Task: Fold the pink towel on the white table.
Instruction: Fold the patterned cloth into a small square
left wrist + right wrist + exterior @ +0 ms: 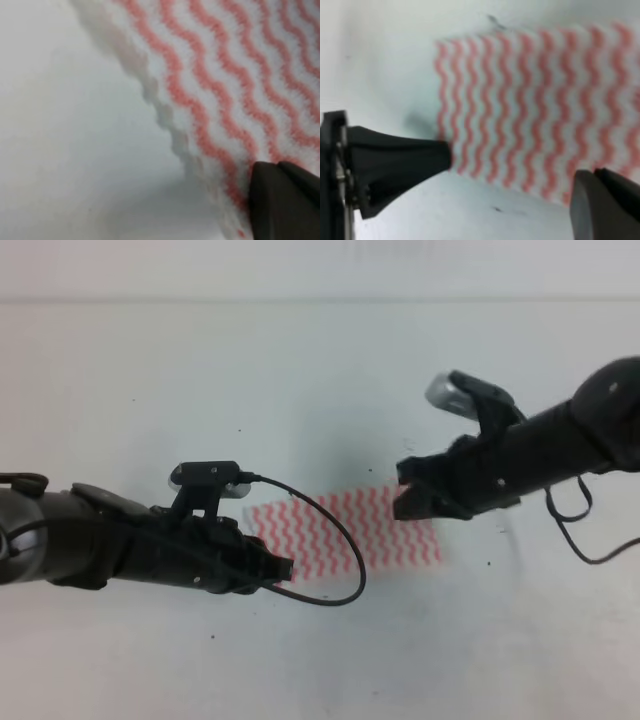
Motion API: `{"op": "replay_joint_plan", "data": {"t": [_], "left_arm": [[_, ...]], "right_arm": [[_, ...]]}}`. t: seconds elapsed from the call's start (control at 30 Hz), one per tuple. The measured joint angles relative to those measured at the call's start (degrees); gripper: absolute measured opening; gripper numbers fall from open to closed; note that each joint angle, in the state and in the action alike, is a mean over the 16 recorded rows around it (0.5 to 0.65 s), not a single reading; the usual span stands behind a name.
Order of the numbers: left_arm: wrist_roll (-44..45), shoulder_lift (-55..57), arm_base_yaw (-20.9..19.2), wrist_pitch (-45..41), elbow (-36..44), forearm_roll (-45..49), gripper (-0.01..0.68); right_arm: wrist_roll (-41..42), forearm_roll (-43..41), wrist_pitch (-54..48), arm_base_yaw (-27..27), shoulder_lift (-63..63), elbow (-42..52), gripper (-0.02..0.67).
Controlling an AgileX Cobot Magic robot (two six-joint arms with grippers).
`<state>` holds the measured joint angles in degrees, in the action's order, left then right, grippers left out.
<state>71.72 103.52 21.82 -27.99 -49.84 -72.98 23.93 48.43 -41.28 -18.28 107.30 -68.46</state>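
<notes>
The pink towel [345, 532] is lying flat on the white table [300, 370]. The left gripper [283, 570] is touching its near-left edge, claw state indeterminable. The right gripper [408, 492] is hovering released over the far-right corner.

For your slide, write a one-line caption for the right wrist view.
Right tool open, fingers straddling the edge of the pink towel lying flat on the white table.
</notes>
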Motion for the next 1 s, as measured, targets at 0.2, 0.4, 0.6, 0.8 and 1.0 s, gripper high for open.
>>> {"op": "replay_joint_plan", "data": {"t": [0.2,0.4,0.6,0.8,1.0], "left_arm": [[0.04,-0.02,0.00,0.00,0.00,0.08,-0.005],[0.11,-0.03,0.00,-0.01,0.02,0.17,-0.005],[0.12,-0.05,0.00,-0.02,0.04,0.78,-0.005],[0.04,-0.05,0.00,-0.04,0.04,1.55,-0.004],[-0.02,-0.09,-0.01,-0.02,0.04,2.33,-0.004]], "right_arm": [[2.63,3.40,-1.02,-0.47,0.90,-1.51,-0.018],[2.37,2.37,-1.36,-0.67,3.56,-1.93,-0.018],[-0.11,-1.26,-1.51,-0.65,5.38,-1.98,-0.018],[-3.19,-4.93,-1.52,-0.65,5.82,-2.06,-0.018],[-4.45,-5.75,-1.70,-0.66,5.81,-2.36,-0.018]]}}
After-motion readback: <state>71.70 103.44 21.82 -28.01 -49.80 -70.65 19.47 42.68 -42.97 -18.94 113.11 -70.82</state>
